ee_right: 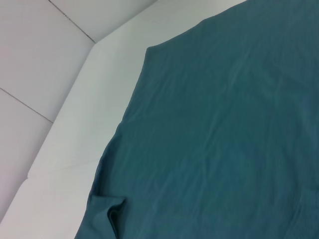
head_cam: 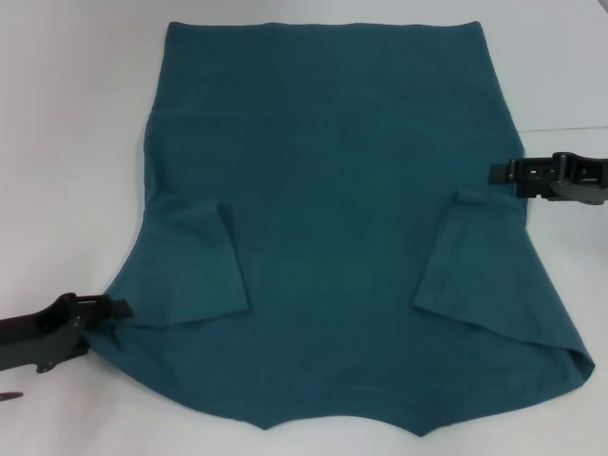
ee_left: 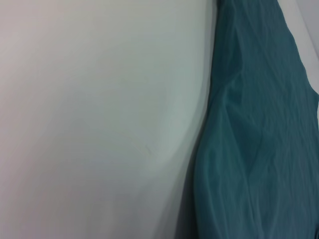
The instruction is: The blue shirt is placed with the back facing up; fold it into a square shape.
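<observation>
The blue shirt (head_cam: 332,209) lies spread flat on the white table (head_cam: 66,142), hem at the far side. Both short sleeves are folded inward onto the body, one (head_cam: 195,266) on the left and one (head_cam: 465,256) on the right. My left gripper (head_cam: 116,308) sits low at the shirt's near left edge, its tip touching the fabric. My right gripper (head_cam: 496,173) reaches in from the right, and its tip hovers well above the shirt's right edge just above the folded sleeve. The left wrist view shows a strip of shirt (ee_left: 259,139) beside bare table. In the right wrist view the shirt (ee_right: 224,124) fills most of the picture.
White tabletop (ee_left: 99,119) surrounds the shirt on the left and far sides. The table's edge (ee_right: 75,99) and the tiled floor (ee_right: 40,59) beyond it show in the right wrist view. A small dark-red object (head_cam: 8,394) lies at the near left corner.
</observation>
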`<state>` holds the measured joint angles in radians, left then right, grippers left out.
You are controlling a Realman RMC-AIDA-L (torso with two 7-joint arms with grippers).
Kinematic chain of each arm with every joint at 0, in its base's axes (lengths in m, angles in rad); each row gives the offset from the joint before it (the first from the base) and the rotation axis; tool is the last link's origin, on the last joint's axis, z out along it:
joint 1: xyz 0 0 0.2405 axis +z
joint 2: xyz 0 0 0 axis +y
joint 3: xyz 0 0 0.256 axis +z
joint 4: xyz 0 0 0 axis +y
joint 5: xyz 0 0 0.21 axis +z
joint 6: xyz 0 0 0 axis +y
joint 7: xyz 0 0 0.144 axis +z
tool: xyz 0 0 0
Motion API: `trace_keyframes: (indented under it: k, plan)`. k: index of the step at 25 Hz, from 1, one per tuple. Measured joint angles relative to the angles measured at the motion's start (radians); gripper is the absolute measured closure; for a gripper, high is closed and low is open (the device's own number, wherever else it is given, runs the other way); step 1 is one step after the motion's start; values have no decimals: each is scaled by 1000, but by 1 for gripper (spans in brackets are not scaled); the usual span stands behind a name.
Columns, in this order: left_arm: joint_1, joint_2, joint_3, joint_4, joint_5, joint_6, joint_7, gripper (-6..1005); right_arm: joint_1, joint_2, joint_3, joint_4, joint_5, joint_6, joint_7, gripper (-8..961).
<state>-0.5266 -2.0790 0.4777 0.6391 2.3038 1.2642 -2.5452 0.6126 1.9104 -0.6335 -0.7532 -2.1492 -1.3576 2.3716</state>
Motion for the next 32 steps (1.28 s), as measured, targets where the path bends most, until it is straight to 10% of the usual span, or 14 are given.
trace_keyframes:
  k: [8, 16, 32]
  plan:
    - [-1, 2, -1, 1, 0, 0, 6, 560, -3, -3, 0, 0, -3, -4, 3, 221]
    - [-2, 4, -4, -8, -49, 56, 60, 980, -5, -14, -9, 1, -9, -13, 5, 221]
    - [-9, 9, 2, -5, -96, 98, 120, 993, -42, -118, 7, -12, -255, -275, 77, 222]
